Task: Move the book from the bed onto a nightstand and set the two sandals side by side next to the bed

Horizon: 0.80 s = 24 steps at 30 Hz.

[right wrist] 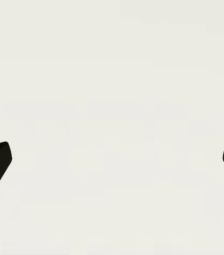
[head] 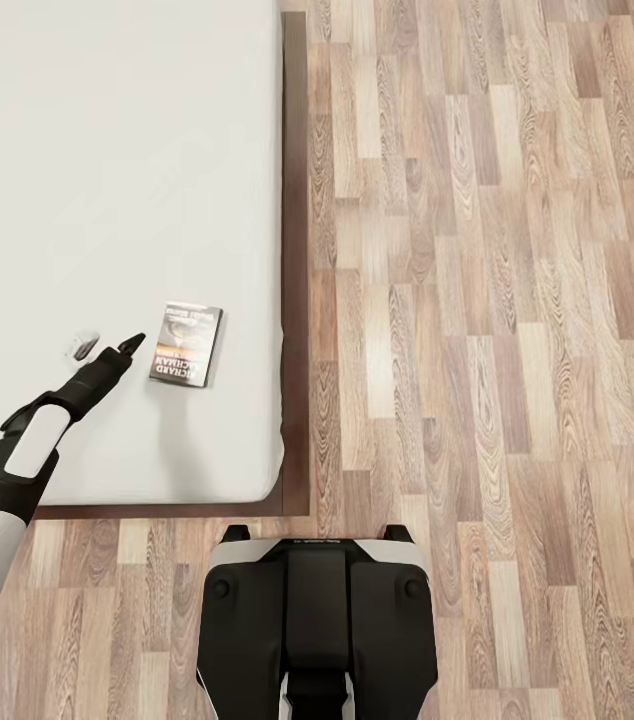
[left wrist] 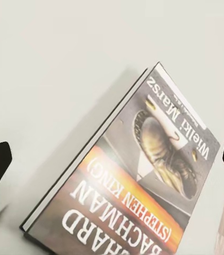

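Observation:
The book lies flat on the white mattress of the bed, near its right edge and front corner. Its grey pictured cover with an orange band shows close up in the left wrist view as the book. My left gripper is open over the mattress, just left of the book and apart from it. In the left wrist view the left gripper has its jaws wide on either side of the cover. My right gripper is open, facing a plain white surface. The sandals and the nightstand are out of view.
The bed's dark wooden frame runs along the mattress's right and front sides. Light wood-plank floor stretches to the right. My black base stands on the floor just off the bed's front corner.

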Tool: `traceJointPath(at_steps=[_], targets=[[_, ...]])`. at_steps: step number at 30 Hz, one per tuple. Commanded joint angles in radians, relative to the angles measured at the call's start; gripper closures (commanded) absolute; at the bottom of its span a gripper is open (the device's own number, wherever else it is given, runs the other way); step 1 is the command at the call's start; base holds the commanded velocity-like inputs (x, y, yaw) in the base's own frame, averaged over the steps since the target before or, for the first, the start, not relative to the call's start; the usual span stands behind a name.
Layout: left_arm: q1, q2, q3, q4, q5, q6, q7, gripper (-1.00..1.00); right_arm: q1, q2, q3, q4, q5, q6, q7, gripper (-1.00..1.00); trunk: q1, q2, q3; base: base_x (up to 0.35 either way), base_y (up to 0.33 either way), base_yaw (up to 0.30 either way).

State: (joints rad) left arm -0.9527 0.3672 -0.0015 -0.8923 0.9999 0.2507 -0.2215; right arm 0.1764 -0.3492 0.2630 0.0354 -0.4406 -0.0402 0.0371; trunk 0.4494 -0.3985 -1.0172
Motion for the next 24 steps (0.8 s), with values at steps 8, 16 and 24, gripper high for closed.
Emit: traceJointPath(at_steps=[8,16,24], targets=[[-0.001,-0.013,0.002,0.001,-0.028,0.006,-0.001,-1.0,0.0,0.0,0.008,0.001,-0.01,-0.004,0.004,-1.0,0.001,-0.002,-0.008,0.0,0.0,0.0],[0.0,-0.026,0.002,0.001,-0.035,0.005,-0.001,-1.0,0.0,0.0,0.008,0.001,-0.01,-0.004,0.004,-1.0,0.001,-0.002,-0.01,0.0,0.0,0.0],[0.0,-0.028,0.001,-0.004,-0.036,0.005,0.0,-1.0,0.0,-0.001,0.009,0.001,-0.01,-0.004,0.004,-1.0,0.001,-0.002,-0.011,0.0,0.0,0.0]])
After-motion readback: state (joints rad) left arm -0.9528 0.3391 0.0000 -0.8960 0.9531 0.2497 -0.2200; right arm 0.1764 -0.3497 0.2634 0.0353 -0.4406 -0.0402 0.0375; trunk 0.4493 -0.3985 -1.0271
